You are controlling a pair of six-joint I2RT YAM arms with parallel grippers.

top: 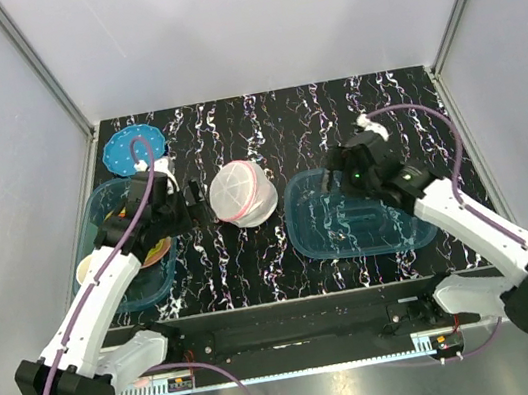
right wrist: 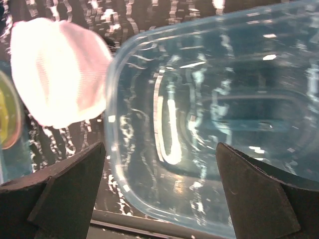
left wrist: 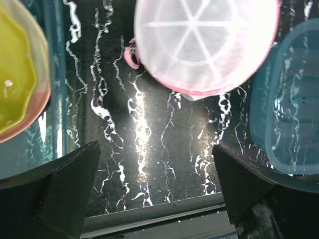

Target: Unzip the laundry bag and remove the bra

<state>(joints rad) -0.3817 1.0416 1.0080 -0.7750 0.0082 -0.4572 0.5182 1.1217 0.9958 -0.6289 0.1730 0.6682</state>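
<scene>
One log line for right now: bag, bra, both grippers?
laundry bag: looks zipped shut | bra: not visible | left gripper: open, short of bag, no contact | right gripper: open, above blue bin

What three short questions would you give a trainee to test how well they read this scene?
1. True or false: the laundry bag lies inside a blue container.
2. The right end effector hovers above which thing?
A. the blue dotted disc
B. the empty blue container
C. the yellow bowl
3. Short answer: is the left end effector open or shut, and does it hold anything?

Key
1. False: it sits on the bare table.
2. B.
3. Open, holding nothing.
</scene>
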